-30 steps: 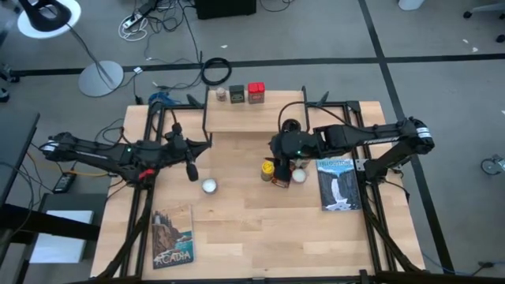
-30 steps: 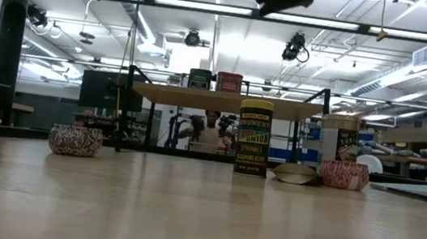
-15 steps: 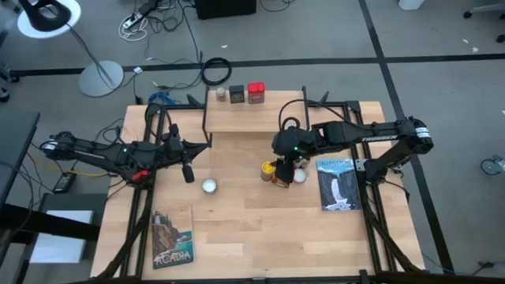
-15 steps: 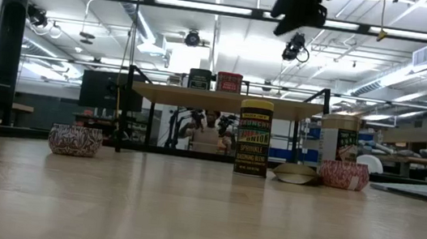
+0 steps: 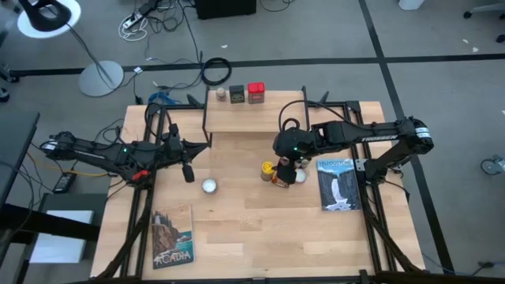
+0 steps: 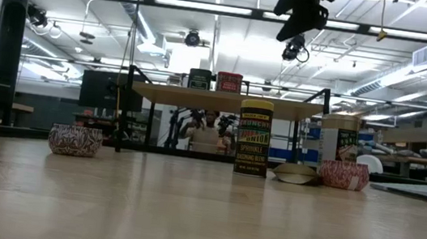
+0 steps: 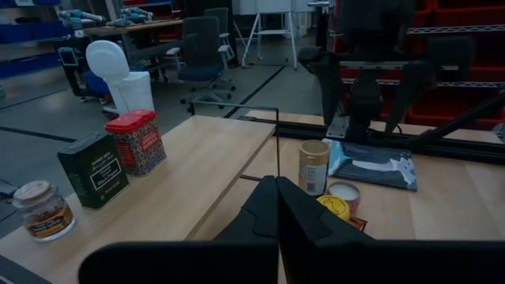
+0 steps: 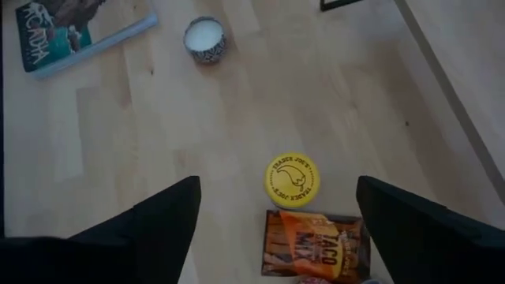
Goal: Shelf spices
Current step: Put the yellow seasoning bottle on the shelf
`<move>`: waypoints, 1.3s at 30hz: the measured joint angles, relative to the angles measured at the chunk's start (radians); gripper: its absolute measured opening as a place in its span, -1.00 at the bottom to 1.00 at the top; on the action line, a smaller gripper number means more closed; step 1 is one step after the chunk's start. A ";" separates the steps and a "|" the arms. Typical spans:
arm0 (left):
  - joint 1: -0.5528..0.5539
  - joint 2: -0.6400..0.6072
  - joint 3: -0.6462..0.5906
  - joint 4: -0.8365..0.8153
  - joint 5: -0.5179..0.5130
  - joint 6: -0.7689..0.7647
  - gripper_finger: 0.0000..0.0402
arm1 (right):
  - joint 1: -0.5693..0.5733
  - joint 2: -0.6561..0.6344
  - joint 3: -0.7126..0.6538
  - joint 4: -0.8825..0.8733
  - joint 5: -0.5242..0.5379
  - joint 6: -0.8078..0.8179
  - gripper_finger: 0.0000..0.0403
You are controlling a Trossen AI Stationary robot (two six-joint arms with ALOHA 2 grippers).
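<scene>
The shelf (image 5: 254, 117) stands at the table's far middle on thin black legs. On it are a small pale-capped jar (image 7: 44, 210), a dark tin (image 7: 94, 169) and a red tin (image 7: 139, 141). On the table in front stand the yellow-lidded jar (image 8: 292, 180) and the tan jar (image 7: 313, 166); the orange packet (image 8: 316, 244) lies flat beside them. My right gripper (image 8: 278, 189) hangs open above the yellow jar, slanting down, well clear of it (image 6: 304, 12). My left gripper (image 5: 189, 172) is shut and waits left of the shelf, high over the table.
Two small patterned round pots with white tops sit on the table, one at mid-left (image 5: 209, 186) and one beside the packet (image 5: 299, 177). Picture-covered books lie at the near left (image 5: 173, 237) and at the right (image 5: 337, 184). Bare tabletop stretches along the near edge.
My right gripper has tipped its fingers further downward over the yellow jar and rolled a little; in the low view it now reaches lower into the picture. The spices and my left arm have kept still.
</scene>
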 joint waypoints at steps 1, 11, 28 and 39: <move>0.000 0.000 0.000 0.000 0.000 0.000 -1.00 | 0.000 0.000 -0.005 0.003 0.000 0.000 0.70; 0.000 0.000 0.000 -0.001 0.000 -0.001 -1.00 | -0.016 0.000 -0.051 0.014 -0.026 0.000 0.71; 0.000 0.001 0.001 -0.001 0.001 -0.007 -1.00 | -0.055 0.002 -0.206 0.194 -0.061 -0.001 0.69; 0.000 0.001 0.001 -0.001 0.001 -0.008 -1.00 | -0.055 0.002 -0.277 0.297 -0.044 0.010 0.69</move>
